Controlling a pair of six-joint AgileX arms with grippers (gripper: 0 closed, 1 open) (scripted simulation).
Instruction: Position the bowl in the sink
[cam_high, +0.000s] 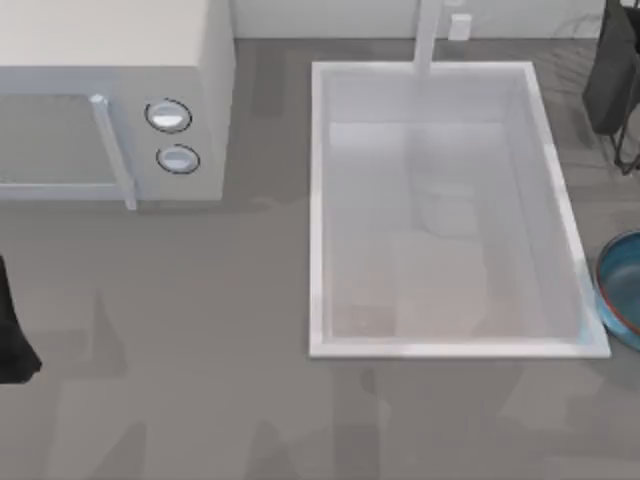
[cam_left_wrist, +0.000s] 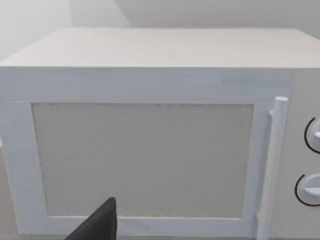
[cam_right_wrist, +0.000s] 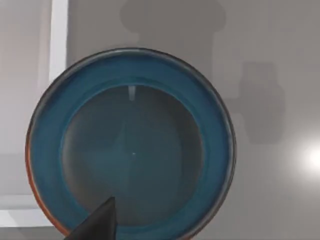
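The bowl (cam_high: 622, 292), teal-blue with a reddish-brown rim, sits on the grey table just right of the sink (cam_high: 318, 200), near its front right corner and cut by the top view's right edge. The sink is a large white basin with a faucet (cam_high: 427, 35) at its far end and holds nothing. My right gripper (cam_high: 612, 85) is out of the top view, at the bowl. In the right wrist view the bowl (cam_right_wrist: 132, 155) lies upright and empty, with the gripper's dark tip (cam_right_wrist: 97, 222) over its near rim and the sink's rim (cam_right_wrist: 59, 45) beside it.
A white microwave (cam_high: 110, 60) with two round knobs (cam_high: 168, 116) and a bar handle stands at the far left, door shut. My left gripper (cam_high: 15, 335) is parked at the left edge, facing the microwave door (cam_left_wrist: 142, 160). Bare grey table runs along the front.
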